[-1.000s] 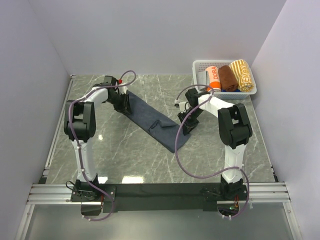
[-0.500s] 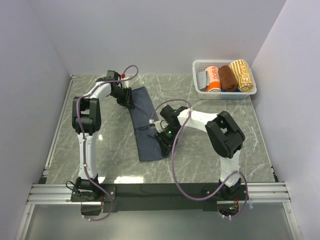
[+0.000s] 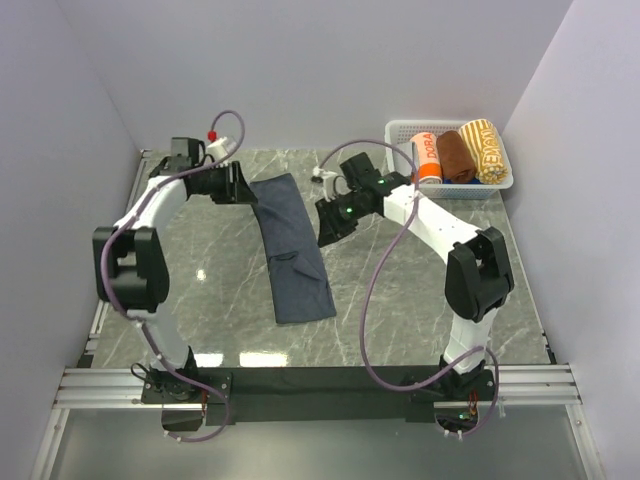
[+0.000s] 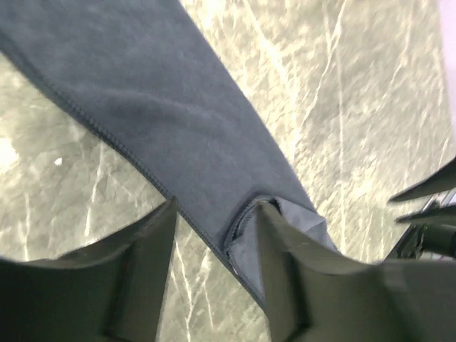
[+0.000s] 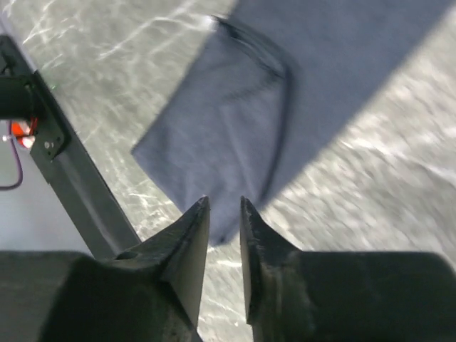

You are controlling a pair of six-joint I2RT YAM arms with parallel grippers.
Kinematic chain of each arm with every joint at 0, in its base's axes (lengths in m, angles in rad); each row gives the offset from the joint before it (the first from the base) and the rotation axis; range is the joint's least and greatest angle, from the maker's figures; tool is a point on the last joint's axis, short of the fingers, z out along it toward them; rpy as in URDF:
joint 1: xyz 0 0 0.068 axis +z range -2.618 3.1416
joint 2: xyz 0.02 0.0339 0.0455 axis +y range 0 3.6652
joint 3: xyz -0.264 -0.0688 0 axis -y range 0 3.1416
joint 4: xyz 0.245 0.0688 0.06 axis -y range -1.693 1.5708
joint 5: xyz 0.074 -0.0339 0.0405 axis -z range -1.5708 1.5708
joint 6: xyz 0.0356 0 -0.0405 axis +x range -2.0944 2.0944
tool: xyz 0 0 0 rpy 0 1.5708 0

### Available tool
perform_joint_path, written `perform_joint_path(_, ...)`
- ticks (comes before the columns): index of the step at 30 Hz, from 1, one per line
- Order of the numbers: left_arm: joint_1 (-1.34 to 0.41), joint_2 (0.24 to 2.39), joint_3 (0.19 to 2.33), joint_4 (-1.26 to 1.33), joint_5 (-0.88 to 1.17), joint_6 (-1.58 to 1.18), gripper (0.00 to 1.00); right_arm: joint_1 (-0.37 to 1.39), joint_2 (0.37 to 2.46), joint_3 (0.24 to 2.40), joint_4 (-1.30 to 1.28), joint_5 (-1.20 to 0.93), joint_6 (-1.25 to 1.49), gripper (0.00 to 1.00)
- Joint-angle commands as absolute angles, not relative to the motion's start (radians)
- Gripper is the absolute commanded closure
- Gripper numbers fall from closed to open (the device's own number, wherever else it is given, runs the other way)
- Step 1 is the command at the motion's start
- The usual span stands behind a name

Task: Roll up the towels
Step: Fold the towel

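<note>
The dark navy towel [image 3: 290,250] lies flat on the marble table as a long strip, running from the far middle toward the near edge, with a small fold across its middle. My left gripper [image 3: 243,186] hovers by the towel's far left corner, open and empty. In the left wrist view its jaws [image 4: 214,221] stand wide apart above the towel [image 4: 164,92]. My right gripper [image 3: 326,228] hovers just right of the towel. Its jaws [image 5: 224,206] stand narrowly apart with nothing between them, above the towel [image 5: 235,135].
A white lattice basket [image 3: 400,128] stands at the back right corner and holds orange, brown and yellow rolled towels. Walls close the table on the left, back and right. A black rail [image 3: 320,380] runs along the near edge.
Both grippers have swung the towel from a diagonal to a nearly straight lie, then let go. The right gripper has risen and moved toward the back; the left has risen almost straight up.
</note>
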State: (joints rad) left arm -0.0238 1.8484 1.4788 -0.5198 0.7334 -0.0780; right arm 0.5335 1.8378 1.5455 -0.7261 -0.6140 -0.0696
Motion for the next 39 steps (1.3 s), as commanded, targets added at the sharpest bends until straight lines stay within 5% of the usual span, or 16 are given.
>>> perform_joint_path(1,0.023,1.738,1.387,-0.394,0.752,-0.188,0.44,0.613,1.839,1.566,-0.709,-0.617,-0.072,0.71)
perform_joint_path(16,0.133,1.618,1.325,-0.454,0.733,-0.192,0.37,0.871,2.025,1.614,-0.704,-0.35,-0.224,0.76)
perform_joint_path(33,0.138,1.505,1.233,-0.465,0.735,-0.011,0.35,0.683,2.074,1.661,-0.65,-0.225,-0.164,0.74)
perform_joint_path(39,-0.03,1.413,1.175,-0.626,0.658,0.391,0.4,0.611,2.109,1.778,-0.707,-0.288,-0.1,0.68)
